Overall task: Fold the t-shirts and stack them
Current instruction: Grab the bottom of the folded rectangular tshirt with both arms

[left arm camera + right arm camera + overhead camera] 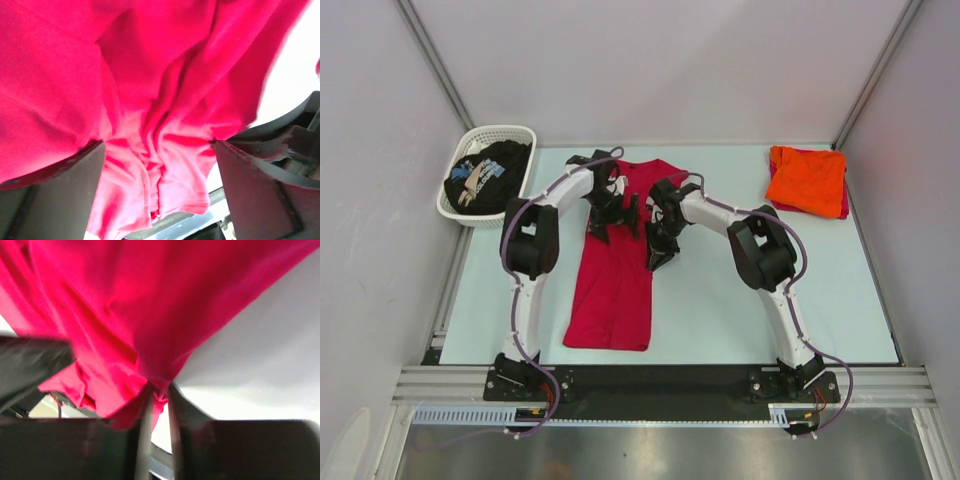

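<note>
**Jaw state.** The left gripper (159, 147) stands wide open. Cloth of the crimson-red t-shirt (615, 290) bunches in the gap between its fingers (250, 190), but neither one presses it. This gripper holds nothing. The right gripper (157, 390) is almost fully closed, with a small fold of the same red cloth nipped between its fingertips.

**Position of the workpiece.** In the overhead view the crimson-red t-shirt lies on the table (740, 300) as a long, narrow strip. Its long axis runs from the near edge towards the far edge. Both grippers work the far half. The left gripper is over the middle of the strip's width. The right gripper is at the right edge, slightly nearer the bases.

**Bearing on the next move.** Only the right edge is gripped, so any lift or fold along the long axis would probably pull the strip askew. The left jaws would first need to close on the cloth already between them.

**Other items.** The folded orange t-shirt (807, 180) lies at the far right, well apart, nearer the right arm. The black t-shirt (485, 175) sits in the white basket (492, 131) at the far left.
</note>
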You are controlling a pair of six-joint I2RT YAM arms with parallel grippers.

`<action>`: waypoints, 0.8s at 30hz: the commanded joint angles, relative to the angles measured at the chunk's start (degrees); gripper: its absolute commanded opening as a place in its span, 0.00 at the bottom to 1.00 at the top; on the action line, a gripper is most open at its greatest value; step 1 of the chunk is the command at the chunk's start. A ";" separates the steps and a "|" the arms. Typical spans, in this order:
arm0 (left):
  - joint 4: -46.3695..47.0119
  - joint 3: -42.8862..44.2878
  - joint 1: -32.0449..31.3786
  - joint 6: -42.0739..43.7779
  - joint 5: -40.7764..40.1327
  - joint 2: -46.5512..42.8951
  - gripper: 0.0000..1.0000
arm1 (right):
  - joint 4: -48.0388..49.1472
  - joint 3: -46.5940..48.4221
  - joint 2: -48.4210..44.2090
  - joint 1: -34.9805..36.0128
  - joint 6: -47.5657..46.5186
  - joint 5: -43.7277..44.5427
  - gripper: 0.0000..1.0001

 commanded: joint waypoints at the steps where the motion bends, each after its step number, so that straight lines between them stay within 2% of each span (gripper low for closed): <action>1: 2.80 -0.77 0.94 1.74 4.53 -9.62 1.00 | -3.19 -0.04 -2.31 -0.11 -1.97 3.13 0.33; 3: 4.47 -2.00 1.03 1.65 5.95 -17.05 1.00 | -2.32 -1.88 -8.89 0.06 -1.79 4.98 0.51; 5: 6.05 -6.19 1.12 1.73 4.39 -22.18 1.00 | -1.18 -5.55 -16.78 0.33 -1.44 7.88 0.63; 6: 6.58 -8.14 1.21 1.82 4.20 -25.08 1.00 | -0.91 -7.32 -19.61 0.33 -1.18 8.94 0.74; 8: 7.11 -15.14 1.73 2.00 2.80 -32.38 1.00 | 0.05 -11.10 -26.19 -0.20 -0.83 10.27 0.80; 10: 7.81 -21.48 2.52 1.65 2.26 -38.95 1.00 | -0.20 -17.42 -29.29 -0.90 -0.56 8.69 0.81; 13: 8.16 -37.80 3.76 1.30 3.58 -44.42 1.00 | -0.47 -26.74 -33.34 -2.05 -0.56 5.61 0.80; 16: 7.55 -46.88 3.93 0.33 3.85 -50.23 0.99 | 1.37 -33.52 -37.03 -1.70 -0.04 3.06 0.77; 19: 6.06 -51.30 3.85 -1.60 3.14 -55.86 0.98 | 1.91 -37.12 -38.36 -1.17 1.01 -0.18 0.74; 22: 5.61 -57.01 3.76 -3.45 4.10 -59.20 0.97 | 2.96 -39.15 -37.49 1.02 2.51 -2.57 0.64; 24: 5.35 -60.97 3.67 -4.07 3.41 -60.87 0.96 | 4.53 -40.56 -36.61 2.52 3.99 -5.01 0.61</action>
